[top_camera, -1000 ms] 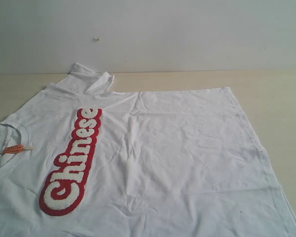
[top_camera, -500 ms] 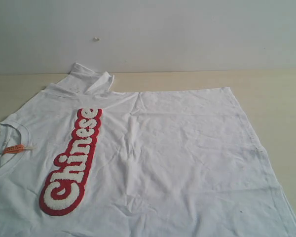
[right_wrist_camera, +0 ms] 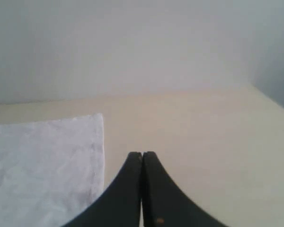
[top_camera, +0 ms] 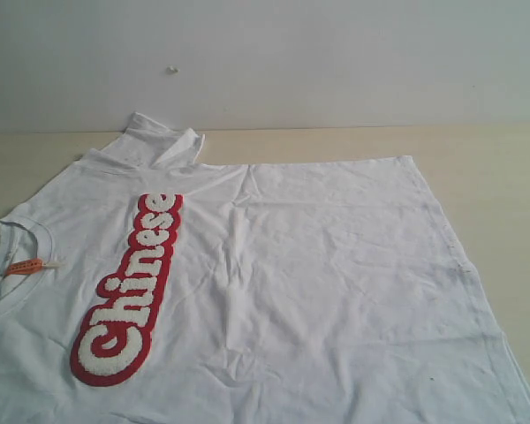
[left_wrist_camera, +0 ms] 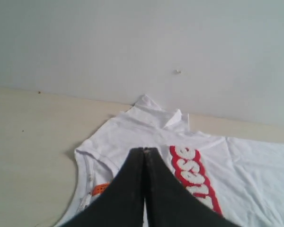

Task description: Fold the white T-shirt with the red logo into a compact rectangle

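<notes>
While left gripper (left_wrist_camera: 145,150) sits closed, T-shirt (left_wrist_camera: 132,128) ahead

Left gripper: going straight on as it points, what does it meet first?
Probably the wall; the shut left gripper points almost level, over the white T-shirt. Depth is unclear.

We find the T-shirt (top_camera: 336,283) spread flat on the table (top_camera: 503,177), its collar (top_camera: 18,231) at the left and its hem (top_camera: 442,238) at the right. The neck tag (top_camera: 25,266) lies inside the collar. Just right of it the logo (top_camera: 128,291) runs from front to back across the chest. Behind the logo, one sleeve (top_camera: 159,141) lies bunched at the shirt's far edge, near the wall (top_camera: 336,62) at the back of the table. Our left gripper (left_wrist_camera: 145,150) hangs over the collar end, and our right gripper (right_wrist_camera: 142,154) over bare table beside the hem.
</notes>
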Available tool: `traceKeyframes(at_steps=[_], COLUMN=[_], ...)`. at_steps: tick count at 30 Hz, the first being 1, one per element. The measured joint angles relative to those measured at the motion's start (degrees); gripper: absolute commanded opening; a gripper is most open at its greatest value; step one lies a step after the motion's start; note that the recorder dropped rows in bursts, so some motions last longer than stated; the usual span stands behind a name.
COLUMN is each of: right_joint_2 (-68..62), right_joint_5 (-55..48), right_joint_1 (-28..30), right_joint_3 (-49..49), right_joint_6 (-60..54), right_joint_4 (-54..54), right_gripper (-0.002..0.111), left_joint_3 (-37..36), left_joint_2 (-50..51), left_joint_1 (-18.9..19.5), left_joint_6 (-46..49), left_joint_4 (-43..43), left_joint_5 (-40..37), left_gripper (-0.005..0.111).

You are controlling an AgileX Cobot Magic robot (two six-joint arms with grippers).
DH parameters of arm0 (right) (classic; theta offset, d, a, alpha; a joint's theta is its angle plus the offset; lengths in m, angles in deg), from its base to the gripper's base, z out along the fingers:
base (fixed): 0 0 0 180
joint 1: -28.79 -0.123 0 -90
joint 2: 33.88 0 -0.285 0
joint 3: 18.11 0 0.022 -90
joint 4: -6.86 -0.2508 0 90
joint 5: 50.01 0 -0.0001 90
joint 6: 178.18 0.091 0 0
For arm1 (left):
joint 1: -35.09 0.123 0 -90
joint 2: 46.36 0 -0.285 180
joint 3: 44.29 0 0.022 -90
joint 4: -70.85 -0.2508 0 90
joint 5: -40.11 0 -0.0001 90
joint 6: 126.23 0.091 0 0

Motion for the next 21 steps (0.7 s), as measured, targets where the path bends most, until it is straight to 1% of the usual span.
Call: traceKeyframes(at_steps=[3,6,8,11,17,21], right_joint_2=[0.0,0.0,0.0,0.0,0.0,0.0], right_joint_5=[5.26,9.78,11.76,12.94,17.1,17.71], right_joint_1=[0.0,0.0,0.0,0.0,0.0,0.0], right_joint_3=[0.0,0.0,0.0,0.0,0.0,0.0], right_joint_6=[0.24,4.18,7.02,10.63,14.96,17.53], right_joint_4=[-0.14,-3.8,-6.94,-10.23,-14.07,-15.56], right_gripper=[0.0,0.0,0.0,0.0,0.0,0.0], left_joint_3=[0.0,0.0,0.0,0.0,0.0,0.0], left_joint_2=[0.0,0.0,0.0,0.0,0.0,0.0], left_joint_1=[0.0,0.0,0.0,0.0,0.0,0.0], left_joint_6=[-0.53,-3.45,-4.39,-5.02,-5.44,-8.21], left_joint_4=[4.21,12.79,15.99,17.74,18.67,18.88], left_joint_5=[4.23,9.5,11.86,13.61,14.06,14.06], left_gripper=[0.0,0.0,0.0,0.0,0.0,0.0])
